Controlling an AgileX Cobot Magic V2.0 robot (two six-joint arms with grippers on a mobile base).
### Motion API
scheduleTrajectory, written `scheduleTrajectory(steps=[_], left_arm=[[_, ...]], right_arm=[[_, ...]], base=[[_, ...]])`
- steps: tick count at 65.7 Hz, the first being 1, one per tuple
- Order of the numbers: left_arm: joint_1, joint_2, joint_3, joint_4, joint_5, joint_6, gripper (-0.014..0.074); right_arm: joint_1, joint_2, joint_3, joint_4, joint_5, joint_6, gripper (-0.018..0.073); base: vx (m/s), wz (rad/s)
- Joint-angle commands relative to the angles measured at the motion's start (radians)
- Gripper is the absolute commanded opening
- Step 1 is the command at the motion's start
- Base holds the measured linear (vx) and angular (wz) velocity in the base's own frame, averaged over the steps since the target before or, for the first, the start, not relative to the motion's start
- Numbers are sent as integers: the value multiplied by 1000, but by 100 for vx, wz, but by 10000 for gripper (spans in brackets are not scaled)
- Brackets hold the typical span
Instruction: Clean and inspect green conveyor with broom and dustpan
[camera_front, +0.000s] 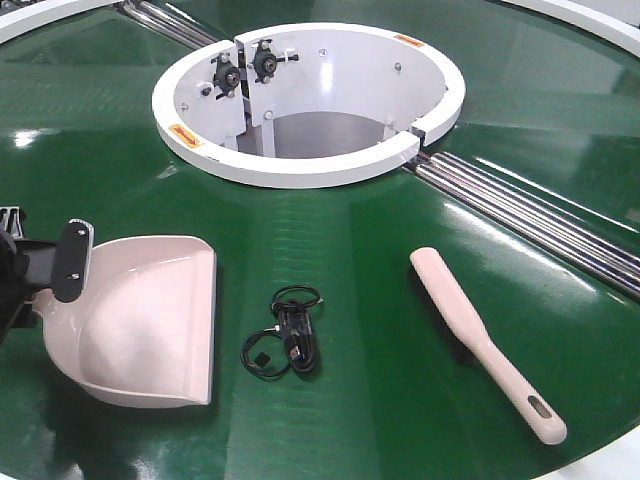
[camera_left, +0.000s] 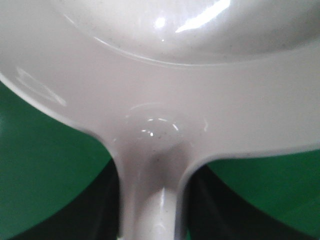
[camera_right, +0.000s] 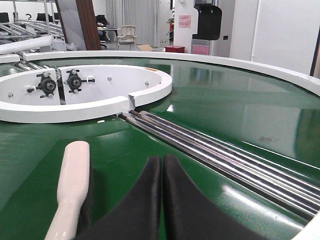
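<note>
The conveyor (camera_front: 360, 420) gleams glossy dark green under pale reflections. The dustpan (camera_front: 140, 320) and broom (camera_front: 470, 330) match in pale pink-beige, the broom's bristles dark. The cable (camera_front: 290, 335) is black. The ring hub (camera_front: 300, 165) is white with small orange labels; rails (camera_front: 540, 220) beside the hub shine silver.

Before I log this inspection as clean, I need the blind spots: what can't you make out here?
Grip of the left hand on the dustpan handle: cropped by the front view's left edge and the left wrist view's bottom edge.
Broom bristles: underneath its back, front view.
Fine dust on the green conveyor: too small, glare throughout.
Black cable bundle: connector too small, front view.
</note>
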Motion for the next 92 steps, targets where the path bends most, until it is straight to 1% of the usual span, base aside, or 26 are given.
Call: scheduleTrajectory(steps=[1,6,27,38,56,65,80,92], left_arm=[[-14,-60,-30,19,-24,-2,-7],[-32,-63,-41,43,-12,-2,-7],[-97,-12,-102,43,37,-3,-7],[-99,34,-141,45,112,-3,-7],[-116,34,-144,72,88,-3,-7],[-116,34,-144,68,73,-3,-7],[-116,34,-144,68,116,-5,-7],[-116,34,-144,68,121,-5,-7]], right_arm=[[-7,-19,13,-3,-73,0,-10],[-7,-19,13,-3,-73,0,-10],[-7,-20,13,-3,-73,0,-10],[-7,-20,13,-3,-73,0,-10],[-7,-20,13,-3,-73,0,-10],[-7,-20,13,-3,-73,0,-10],[-7,-20,13,-3,-73,0,-10],[-7,-20,13,-3,-73,0,-10]], base=[[0,0],[0,0],[0,0],[0,0],[0,0],[0,0],[0,0],[0,0]])
